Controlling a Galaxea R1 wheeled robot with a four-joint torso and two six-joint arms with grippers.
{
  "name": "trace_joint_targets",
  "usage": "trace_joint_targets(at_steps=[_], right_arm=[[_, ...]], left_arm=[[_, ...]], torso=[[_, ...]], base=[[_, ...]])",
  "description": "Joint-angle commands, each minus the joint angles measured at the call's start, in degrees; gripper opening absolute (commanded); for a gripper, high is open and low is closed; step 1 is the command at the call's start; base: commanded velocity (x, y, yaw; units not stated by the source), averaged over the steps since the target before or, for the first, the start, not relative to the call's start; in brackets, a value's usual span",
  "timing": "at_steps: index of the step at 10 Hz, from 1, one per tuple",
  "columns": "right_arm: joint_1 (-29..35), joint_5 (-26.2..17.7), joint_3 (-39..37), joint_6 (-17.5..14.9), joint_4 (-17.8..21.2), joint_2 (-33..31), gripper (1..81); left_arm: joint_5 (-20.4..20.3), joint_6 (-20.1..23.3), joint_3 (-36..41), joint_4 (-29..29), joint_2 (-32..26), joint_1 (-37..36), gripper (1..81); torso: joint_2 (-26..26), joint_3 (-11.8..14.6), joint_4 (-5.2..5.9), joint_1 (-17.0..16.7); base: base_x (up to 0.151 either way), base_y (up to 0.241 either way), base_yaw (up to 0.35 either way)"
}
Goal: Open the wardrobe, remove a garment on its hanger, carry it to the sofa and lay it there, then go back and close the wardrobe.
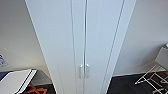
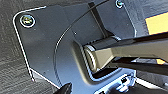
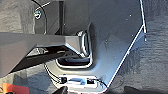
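White wardrobe (image 1: 82, 37) | doors shut | no legible writing

Wardrobe (image 1: 82, 42) sits dead ahead with both doors shut, the two small handles (image 1: 84, 71) side by side at the centre seam with open air in front. A white folding table (image 1: 15, 80) crowds its left, a white wire-frame chair (image 1: 155, 75) stands further off right.
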Motion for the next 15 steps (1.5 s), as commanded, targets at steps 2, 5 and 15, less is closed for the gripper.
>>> trace_joint_targets(at_steps=[2, 5, 15], right_arm=[[2.65, -3.04, 10.57, -0.17, 1.00, -8.00, 81.1], [7.21, -3.47, 25.79, 0.35, 1.09, -19.34, 81.1], [34.89, -4.00, 62.37, 2.81, 1.00, -38.87, 81.1]], left_arm=[[3.25, 0.15, 5.22, 0.63, -4.37, -1.67, 81.1], [3.33, 0.15, 20.07, 0.63, -14.91, -4.12, 81.1], [1.75, 0.94, 59.91, 2.04, -43.58, -27.58, 81.1]], torso=[[0.00, 0.00, 0.00, 0.00], [0.00, 0.00, 0.00, 0.00], [0.02, -0.05, 0.00, 0.02]], base=[[0.000, 0.000, 0.000], [0.000, 0.000, 0.000], [0.000, 0.000, 0.000]])
